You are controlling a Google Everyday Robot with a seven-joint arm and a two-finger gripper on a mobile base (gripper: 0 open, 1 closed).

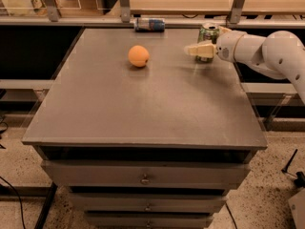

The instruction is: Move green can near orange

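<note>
The green can (208, 34) stands upright near the table's far right edge. The orange (138, 56) lies on the table to its left, well apart from it. My gripper (200, 45) reaches in from the right at the can's height and is open. Its near finger (197, 49) crosses in front of the can's lower part, and the can stands in the gap behind it. I cannot tell whether the finger touches the can. The white arm (267, 51) runs off to the right.
A blue and silver can (149, 24) lies on its side at the table's (143, 109) far edge. Metal rails and posts (125, 4) stand behind the table. Drawers (143, 178) sit below its front edge.
</note>
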